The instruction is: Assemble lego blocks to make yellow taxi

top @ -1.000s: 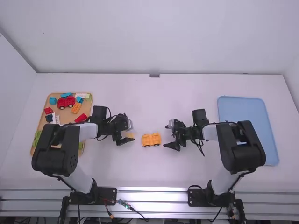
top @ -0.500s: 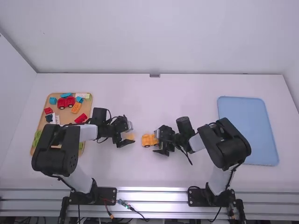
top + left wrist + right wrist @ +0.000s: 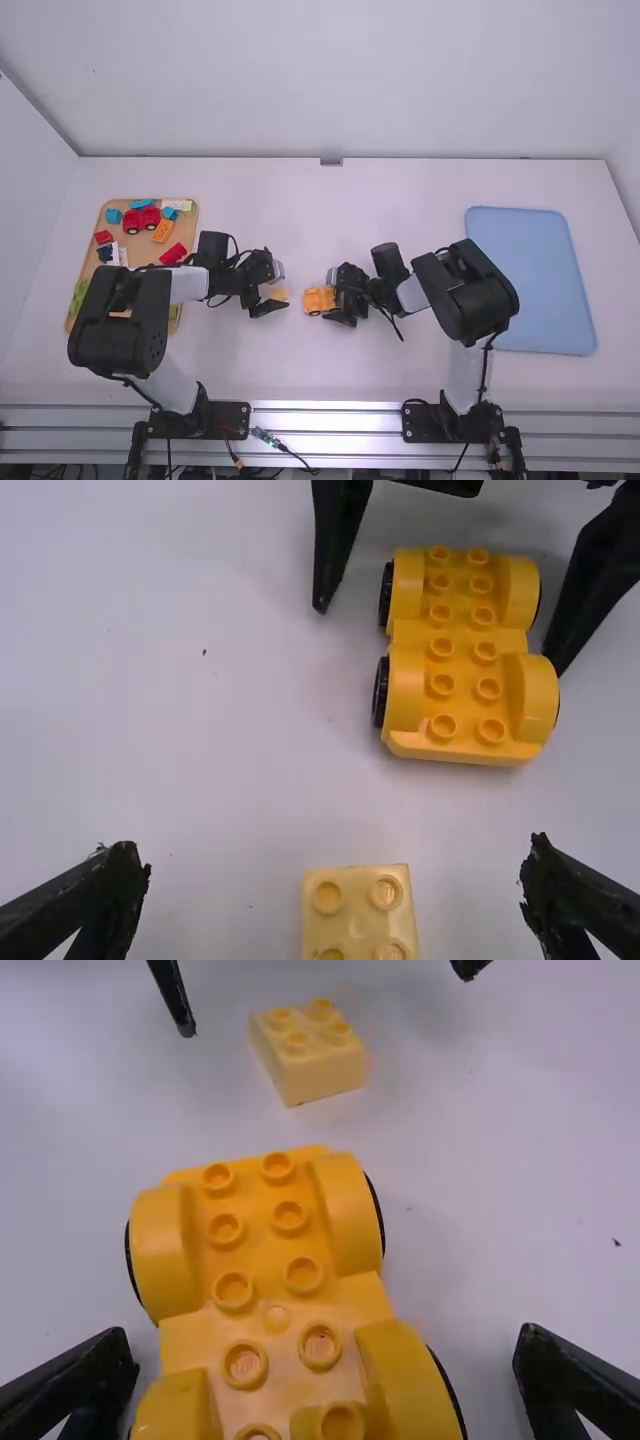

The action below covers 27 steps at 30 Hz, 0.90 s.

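Observation:
In the high view the left gripper stands at a pale yellow brick, and the right gripper is at the orange-yellow car base. The left wrist view has the left gripper open, the pale brick between its spread fingers, untouched. Farther off lies the wheeled base, studs up, with the other arm's fingers on either side. In the right wrist view the right gripper is open around the base, with a gap on the right; the pale brick lies beyond.
A wooden tray at the left holds several coloured bricks and a red wheeled piece, partly under the left arm. A blue tray lies on the right, beside the right arm.
The right gripper has moved left from beside the wheeled base to over its right part, its arm swinging inward. The left arm has stayed still, and the base looks unmoved.

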Each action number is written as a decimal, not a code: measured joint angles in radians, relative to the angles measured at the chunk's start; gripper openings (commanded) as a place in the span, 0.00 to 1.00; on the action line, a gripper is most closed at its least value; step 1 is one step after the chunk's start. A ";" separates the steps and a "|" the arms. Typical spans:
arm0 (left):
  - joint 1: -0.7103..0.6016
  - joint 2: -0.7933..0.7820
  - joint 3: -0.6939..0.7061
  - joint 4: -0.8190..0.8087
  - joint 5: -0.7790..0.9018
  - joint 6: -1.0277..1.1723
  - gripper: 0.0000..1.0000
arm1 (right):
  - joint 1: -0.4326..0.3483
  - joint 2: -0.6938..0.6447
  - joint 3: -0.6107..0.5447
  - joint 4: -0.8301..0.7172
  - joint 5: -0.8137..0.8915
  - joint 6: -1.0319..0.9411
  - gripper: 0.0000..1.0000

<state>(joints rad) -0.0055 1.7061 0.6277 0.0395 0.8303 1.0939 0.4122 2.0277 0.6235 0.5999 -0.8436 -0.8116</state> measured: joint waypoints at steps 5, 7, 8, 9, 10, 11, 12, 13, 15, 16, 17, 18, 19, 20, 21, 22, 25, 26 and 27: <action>0.000 0.000 0.000 -0.001 0.000 0.000 0.99 | 0.000 0.000 0.000 0.006 0.003 -0.001 0.44; 0.000 0.000 0.000 -0.002 0.000 0.000 0.99 | 0.000 0.000 0.000 0.007 0.000 -0.001 0.44; 0.000 0.000 0.000 -0.003 0.000 0.000 0.99 | 0.000 0.000 0.000 0.008 -0.001 0.000 0.44; 0.000 0.000 0.000 -0.005 0.000 0.000 0.99 | 0.000 0.000 0.000 0.008 0.001 0.000 0.45; 0.000 0.000 0.000 -0.008 0.000 0.000 0.99 | 0.000 0.000 0.000 0.007 0.002 0.000 0.46; 0.000 0.000 0.000 -0.011 0.000 0.000 0.99 | 0.000 0.000 0.000 0.007 0.002 0.001 0.49; 0.000 0.000 0.000 -0.017 -0.001 0.001 0.99 | 0.000 0.000 0.000 0.007 0.004 0.005 0.49; 0.000 0.000 0.000 -0.025 -0.001 0.004 0.99 | -0.002 0.000 0.000 0.007 0.006 0.011 0.50; 0.000 0.000 0.000 -0.041 -0.001 0.015 0.99 | -0.011 0.000 0.000 0.006 0.006 0.024 0.50; 0.000 0.000 0.000 -0.050 0.000 0.023 0.99 | -0.018 0.000 0.000 0.005 0.006 0.027 0.49; 0.000 0.000 0.000 -0.064 0.000 0.034 0.99 | -0.027 0.000 0.000 0.005 0.005 0.031 0.49; 0.000 0.000 0.000 -0.078 0.000 0.049 0.99 | -0.040 0.000 0.000 0.002 0.002 0.035 0.49; 0.000 0.000 0.000 -0.087 0.000 0.059 0.99 | -0.053 0.000 0.000 -0.003 -0.003 0.037 0.49; 0.000 0.000 0.000 -0.091 0.000 0.071 0.99 | -0.064 0.000 0.000 -0.008 -0.007 0.039 0.49; 0.000 0.000 0.000 -0.087 0.000 0.078 0.99 | -0.079 0.000 0.000 -0.015 -0.013 0.039 0.49; 0.000 0.000 0.000 -0.076 -0.001 0.083 0.99 | -0.093 0.000 0.000 -0.021 -0.018 0.040 0.49; 0.000 0.000 -0.005 -0.021 0.000 0.074 0.99 | -0.114 0.000 0.000 -0.018 -0.025 0.042 0.52; 0.000 0.000 -0.010 -0.002 -0.001 0.068 0.99 | -0.119 0.000 -0.003 -0.011 -0.023 0.043 0.52; 0.000 0.000 -0.014 0.008 -0.001 0.064 0.99 | -0.121 0.000 -0.005 -0.006 -0.023 0.044 0.51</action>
<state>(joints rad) -0.0055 1.7061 0.6140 0.0475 0.8295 1.1584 0.2909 2.0281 0.6182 0.5941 -0.8661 -0.7677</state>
